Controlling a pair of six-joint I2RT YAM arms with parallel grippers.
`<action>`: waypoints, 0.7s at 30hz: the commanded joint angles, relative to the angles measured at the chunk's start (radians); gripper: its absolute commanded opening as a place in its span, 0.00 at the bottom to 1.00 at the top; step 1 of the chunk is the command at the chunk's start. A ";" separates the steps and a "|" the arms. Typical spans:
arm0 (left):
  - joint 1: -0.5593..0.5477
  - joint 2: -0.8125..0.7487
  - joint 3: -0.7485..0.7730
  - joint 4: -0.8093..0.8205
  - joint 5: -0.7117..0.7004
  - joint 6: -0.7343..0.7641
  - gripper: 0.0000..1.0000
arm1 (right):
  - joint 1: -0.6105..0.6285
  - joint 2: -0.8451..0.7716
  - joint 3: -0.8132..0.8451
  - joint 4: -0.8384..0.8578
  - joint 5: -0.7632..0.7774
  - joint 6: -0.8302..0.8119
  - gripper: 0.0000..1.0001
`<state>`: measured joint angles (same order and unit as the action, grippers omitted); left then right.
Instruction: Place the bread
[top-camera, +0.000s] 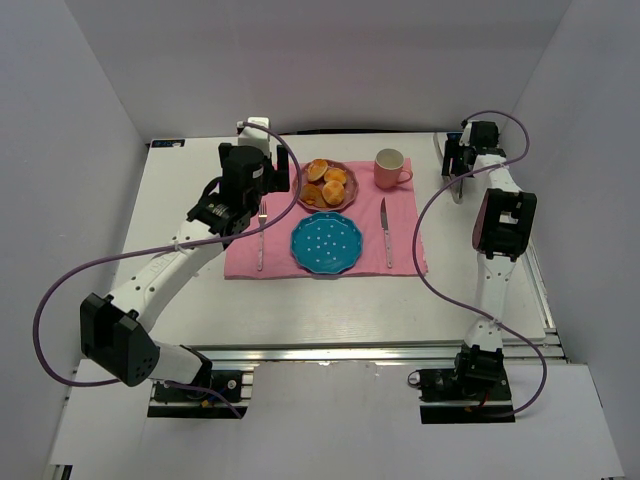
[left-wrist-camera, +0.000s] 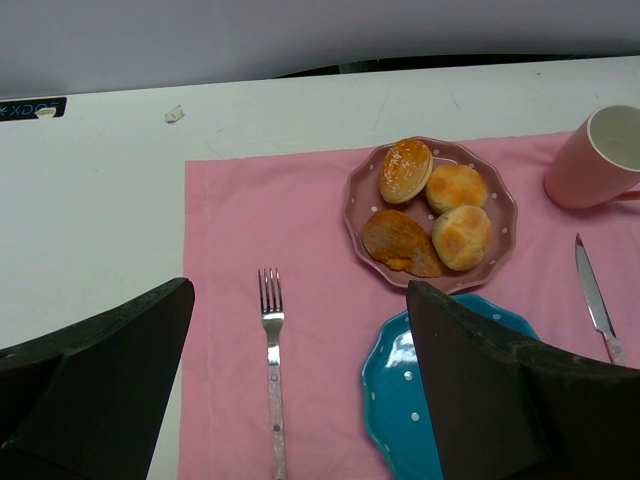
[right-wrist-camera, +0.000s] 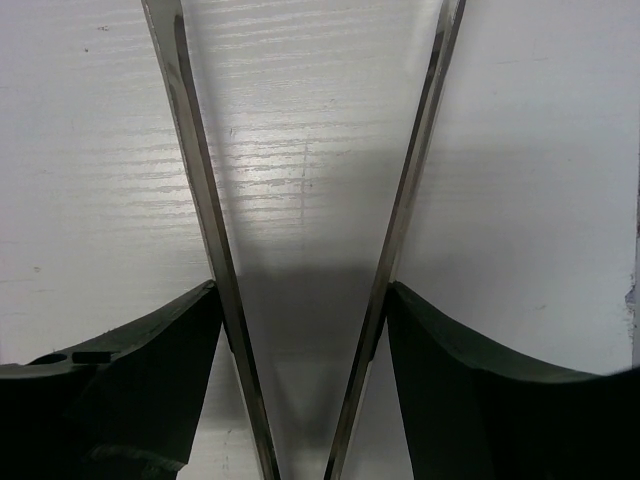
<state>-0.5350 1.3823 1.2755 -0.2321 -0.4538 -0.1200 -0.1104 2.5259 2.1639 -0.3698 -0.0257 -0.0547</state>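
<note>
Several pieces of bread (top-camera: 328, 183) (left-wrist-camera: 430, 205) lie on a pink dotted plate (top-camera: 346, 201) (left-wrist-camera: 508, 215). In front of it stands a blue dotted plate (top-camera: 327, 243) (left-wrist-camera: 395, 385) with nothing on it. My left gripper (top-camera: 268, 140) (left-wrist-camera: 300, 288) hovers open above the mat's left side, over the fork, holding nothing. My right gripper (top-camera: 455, 170) (right-wrist-camera: 302, 287) is at the table's far right. Its fingers (right-wrist-camera: 150, 350) press from outside on both arms of metal tongs (right-wrist-camera: 203, 200), which lie in a V on the white table.
A pink placemat (top-camera: 250, 265) (left-wrist-camera: 230, 260) carries both plates, a fork (top-camera: 261, 235) (left-wrist-camera: 272, 370) to the left, a knife (top-camera: 385, 232) (left-wrist-camera: 597, 300) to the right and a pink cup (top-camera: 390, 168) (left-wrist-camera: 605, 155) at the back right. White walls enclose the table.
</note>
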 joint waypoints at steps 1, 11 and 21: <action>0.000 -0.028 -0.011 0.007 -0.014 0.006 0.98 | -0.005 0.001 0.042 -0.017 0.001 0.003 0.71; 0.001 -0.058 -0.011 -0.009 -0.025 0.014 0.98 | -0.006 -0.124 -0.038 0.022 -0.011 0.073 0.64; 0.001 -0.157 -0.033 -0.050 0.012 -0.018 0.98 | -0.006 -0.490 -0.150 -0.046 0.010 0.095 0.62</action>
<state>-0.5350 1.2919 1.2579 -0.2623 -0.4603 -0.1204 -0.1112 2.2227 2.0399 -0.4206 -0.0216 0.0196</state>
